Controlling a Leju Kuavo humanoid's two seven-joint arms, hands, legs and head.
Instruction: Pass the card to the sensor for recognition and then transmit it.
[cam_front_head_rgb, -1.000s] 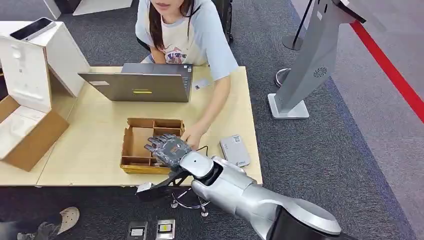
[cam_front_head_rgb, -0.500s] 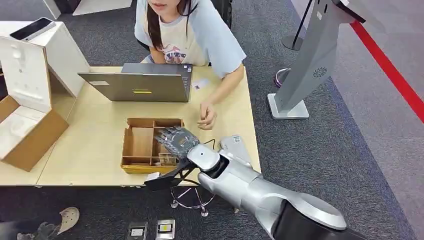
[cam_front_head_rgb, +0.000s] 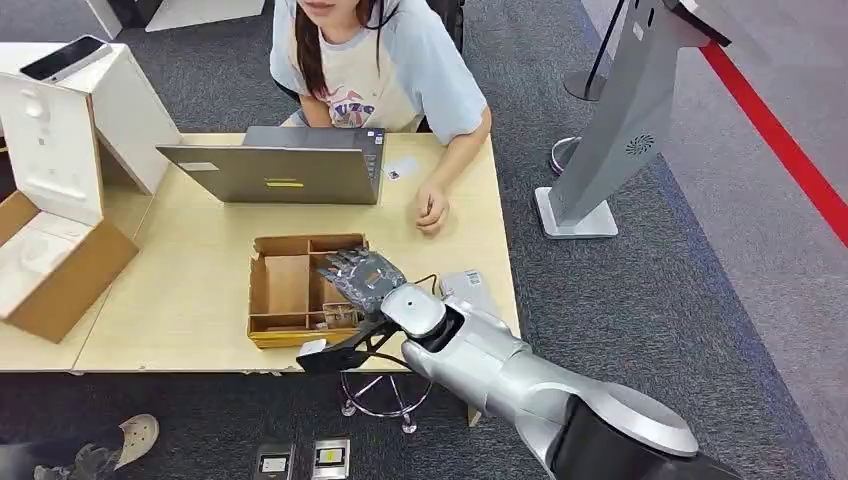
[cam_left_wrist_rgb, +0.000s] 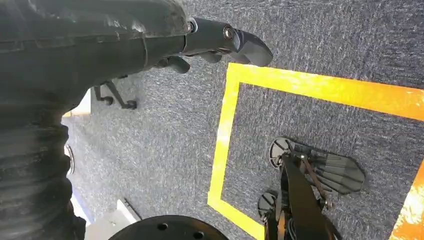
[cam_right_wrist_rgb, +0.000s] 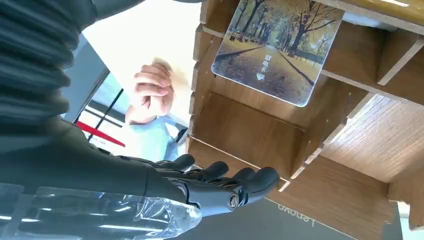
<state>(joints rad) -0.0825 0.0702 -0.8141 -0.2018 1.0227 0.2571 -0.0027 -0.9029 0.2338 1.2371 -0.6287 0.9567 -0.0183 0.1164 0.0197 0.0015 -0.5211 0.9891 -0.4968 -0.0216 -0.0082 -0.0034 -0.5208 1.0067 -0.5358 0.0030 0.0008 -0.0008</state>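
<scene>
So the right robot hand (cam_front_head_rgb: 358, 275) is hovering over the right side of the wooden divider box (cam_front_head_rgb: 282, 290) on the tabletop (cam_front_head_rgb: 190, 270), fingers loosely spread and holding nothing; the card (cam_right_wrist_rgb: 278, 50) with the autumn-road picture is sitting in one of the box's compartments, apart from the fingers (cam_right_wrist_rgb: 235, 182). The left robot hand (cam_left_wrist_rgb: 220, 42) hangs over the carpet with nothing in it, fingers slightly bent; a person's hand (cam_front_head_rgb: 432, 211) rests on the tabletop beyond the box, next to the laptop (cam_front_head_rgb: 275, 165).
</scene>
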